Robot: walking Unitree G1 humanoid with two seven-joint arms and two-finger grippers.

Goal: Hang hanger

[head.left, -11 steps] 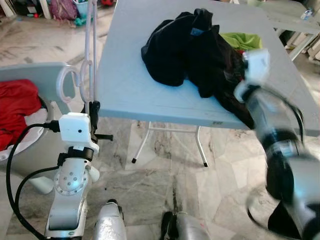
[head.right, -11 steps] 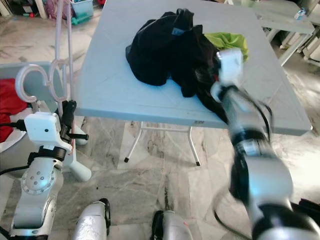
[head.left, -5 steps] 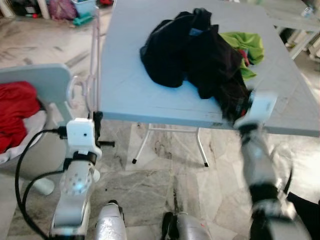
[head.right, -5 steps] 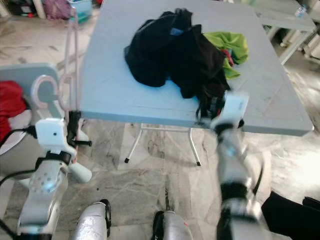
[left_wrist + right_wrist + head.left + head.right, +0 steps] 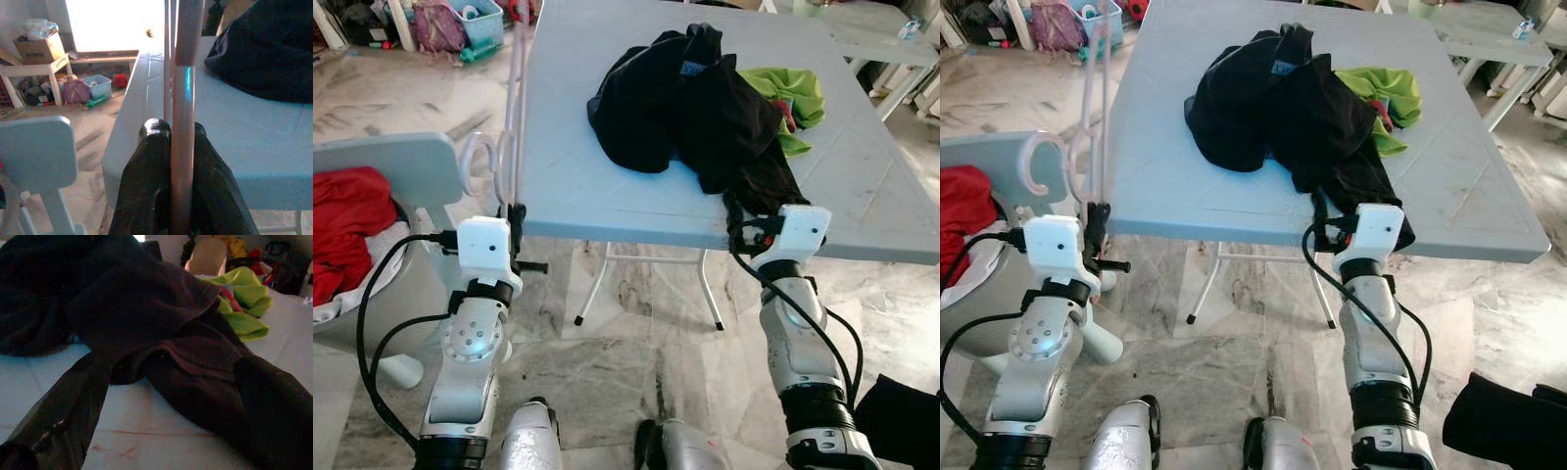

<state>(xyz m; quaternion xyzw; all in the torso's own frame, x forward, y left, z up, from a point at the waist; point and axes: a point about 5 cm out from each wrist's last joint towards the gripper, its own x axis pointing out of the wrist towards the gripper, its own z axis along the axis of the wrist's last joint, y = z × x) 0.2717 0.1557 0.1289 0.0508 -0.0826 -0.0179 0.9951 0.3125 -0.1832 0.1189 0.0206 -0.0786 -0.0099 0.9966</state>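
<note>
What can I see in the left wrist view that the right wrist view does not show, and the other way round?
The left wrist view shows the left gripper with its fingers shut on the pink hanger, a grey chair back and a blue basket on the floor behind. The right wrist view shows the green garment lying against the dark clothes, and the right gripper's fingers open around a fold of them. Both show the black clothes pile on the light blue table.

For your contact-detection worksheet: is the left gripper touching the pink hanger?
Touching. The left wrist view shows the left gripper with jaws pressed against both sides of the pink hanger.
</note>
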